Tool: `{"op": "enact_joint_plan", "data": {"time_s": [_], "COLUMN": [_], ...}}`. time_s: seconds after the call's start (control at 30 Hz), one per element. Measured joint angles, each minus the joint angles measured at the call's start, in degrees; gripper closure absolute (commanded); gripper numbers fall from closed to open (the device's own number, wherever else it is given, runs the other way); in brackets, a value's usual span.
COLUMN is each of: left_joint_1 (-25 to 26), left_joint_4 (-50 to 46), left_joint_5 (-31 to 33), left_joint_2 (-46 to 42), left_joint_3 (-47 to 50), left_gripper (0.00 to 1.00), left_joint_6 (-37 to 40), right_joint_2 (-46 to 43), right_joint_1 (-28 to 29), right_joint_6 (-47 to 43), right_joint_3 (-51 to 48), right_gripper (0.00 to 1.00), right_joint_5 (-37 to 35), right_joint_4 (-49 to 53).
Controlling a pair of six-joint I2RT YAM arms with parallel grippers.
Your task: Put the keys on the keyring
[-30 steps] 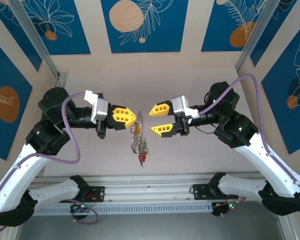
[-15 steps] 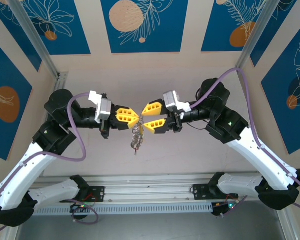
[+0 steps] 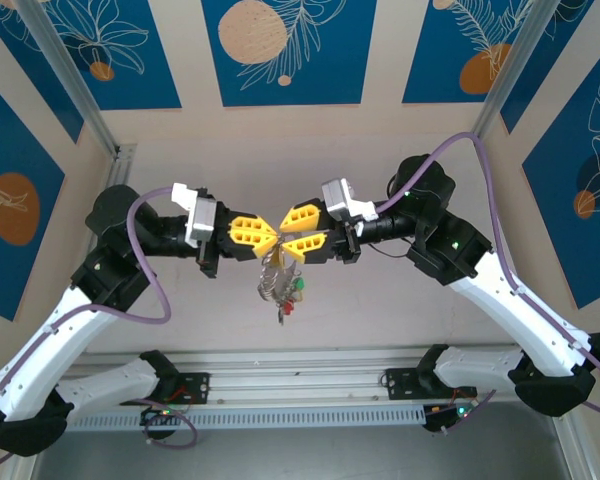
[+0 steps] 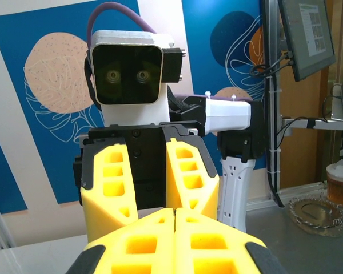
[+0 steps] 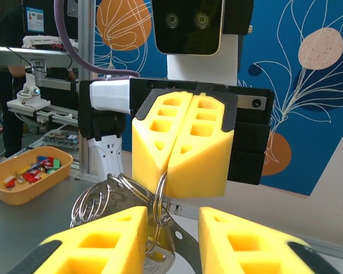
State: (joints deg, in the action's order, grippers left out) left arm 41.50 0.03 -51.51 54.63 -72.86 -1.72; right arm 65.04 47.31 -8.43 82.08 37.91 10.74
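The keyring (image 5: 162, 191) is a silvery wire loop pinched at its top between the yellow fingers (image 5: 183, 142) of my left gripper (image 3: 273, 238), which is shut on it. More wire coils (image 5: 94, 202) lie to its left. The keys (image 3: 288, 293), silvery with green and red tags, hang below the ring above the table. One key (image 5: 160, 264) dangles low between my right fingers. My right gripper (image 5: 172, 221) faces the left one with its jaws apart, one finger on each side of the ring. Seen from the left wrist, my shut left gripper (image 4: 174, 218) meets the right gripper's spread fingers (image 4: 108, 182).
An orange tray (image 5: 28, 181) holding small coloured-tagged pieces sits on the table at the left of the right wrist view. A silvery dish (image 4: 317, 212) and a cup (image 4: 340, 184) stand to the right in the left wrist view. Metal frame posts (image 3: 75, 85) flank the back corners.
My right gripper has moved left to the left gripper's tips and its jaws have narrowed around the ring. The left arm shifted slightly and the hanging keys swung.
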Motion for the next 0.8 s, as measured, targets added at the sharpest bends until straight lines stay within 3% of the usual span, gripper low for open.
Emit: {"op": "enact_joint_plan", "data": {"time_s": [0.23, 0.57, 0.6, 0.7, 0.8], "left_joint_1": [-0.50, -0.50, -0.50, -0.50, -0.50], "left_joint_4": [2.73, 3.82, 3.56, -0.70, -9.03], "left_joint_5": [-0.59, -0.59, -0.57, 0.52, 3.26], "left_joint_2": [-0.11, 0.04, 0.09, 0.35, 1.07], "left_joint_3": [0.52, 0.72, 0.68, -1.18, -6.05], "left_gripper": [1.00, 1.00, 0.98, 0.76, 0.62], "left_joint_6": [-1.77, -2.47, -2.25, 0.17, 4.24], "right_joint_2": [0.13, 0.20, 0.26, 1.05, 2.80], "right_joint_1": [0.15, 0.15, 0.15, 0.15, 0.15], "right_joint_6": [0.48, 0.13, -0.11, -1.11, -2.99], "right_joint_3": [0.79, 1.86, 2.27, 4.17, 7.85], "right_gripper": [1.00, 1.00, 1.00, 1.00, 1.00], "right_joint_5": [0.28, -0.04, -0.22, -0.57, -1.81], "right_joint_4": [0.00, 1.40, 2.23, 5.68, 10.99]}}
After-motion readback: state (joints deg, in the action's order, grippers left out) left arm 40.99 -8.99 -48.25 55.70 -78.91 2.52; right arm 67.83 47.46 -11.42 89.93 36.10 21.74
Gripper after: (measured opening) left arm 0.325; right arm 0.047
